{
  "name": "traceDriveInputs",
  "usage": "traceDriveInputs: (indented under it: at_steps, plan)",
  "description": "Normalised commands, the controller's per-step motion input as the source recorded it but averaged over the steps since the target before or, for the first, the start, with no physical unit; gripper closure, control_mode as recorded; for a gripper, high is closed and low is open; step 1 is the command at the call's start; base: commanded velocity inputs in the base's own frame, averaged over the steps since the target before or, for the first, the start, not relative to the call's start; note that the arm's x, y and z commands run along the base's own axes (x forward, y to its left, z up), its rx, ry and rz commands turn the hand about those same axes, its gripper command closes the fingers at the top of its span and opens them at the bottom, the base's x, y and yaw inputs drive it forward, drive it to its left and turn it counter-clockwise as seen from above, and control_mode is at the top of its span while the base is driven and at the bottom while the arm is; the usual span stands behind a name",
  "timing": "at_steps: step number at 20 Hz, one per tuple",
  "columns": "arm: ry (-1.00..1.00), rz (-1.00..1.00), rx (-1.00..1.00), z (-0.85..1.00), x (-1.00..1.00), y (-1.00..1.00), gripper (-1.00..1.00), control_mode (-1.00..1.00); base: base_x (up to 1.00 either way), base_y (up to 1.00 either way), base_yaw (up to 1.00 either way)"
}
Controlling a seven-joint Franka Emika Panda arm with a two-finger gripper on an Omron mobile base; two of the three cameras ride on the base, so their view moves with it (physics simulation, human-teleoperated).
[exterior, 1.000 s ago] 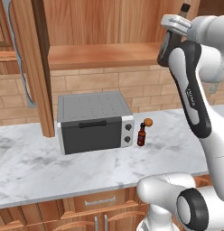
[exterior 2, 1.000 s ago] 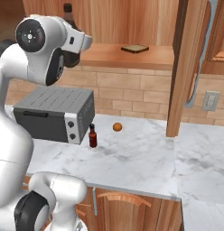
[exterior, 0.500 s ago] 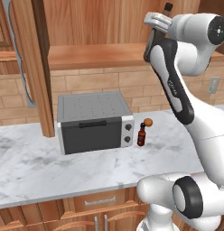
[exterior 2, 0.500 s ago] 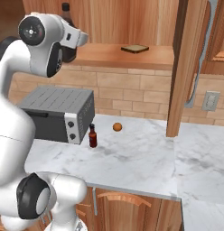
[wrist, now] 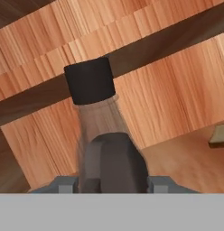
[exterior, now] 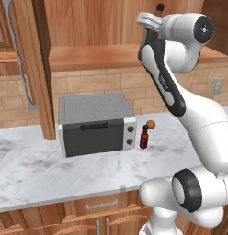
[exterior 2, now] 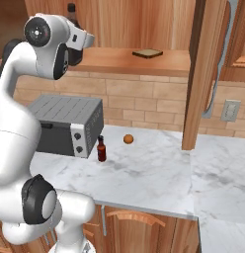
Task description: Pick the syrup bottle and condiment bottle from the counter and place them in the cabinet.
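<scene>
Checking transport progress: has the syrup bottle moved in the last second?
Yes. In the left base view the syrup bottle, carried at the gripper, has shifted left along the cabinet shelf, toward the spot above the toaster oven.

The white arm rises from its base, bends at a dark elbow joint and reaches high, its wrist folded over at the top. The tool (exterior: 155,18) sits up at shelf height (largely masked by the wrist in both base views) and appears clamped on the syrup bottle (wrist: 96,117), neck upward.
</scene>
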Motion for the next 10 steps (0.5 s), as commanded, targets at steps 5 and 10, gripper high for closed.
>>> traceDriveInputs:
  at_steps: [5, 10]
  plan:
    - [0.00, 0.02, -0.03, -0.04, 0.10, 0.05, 1.00, -1.00, 0.00, 0.00, 0.00]
    - [-0.01, 0.05, 0.00, -0.04, 0.24, 0.11, 1.00, -1.00, 0.00, 0.00, 0.00]
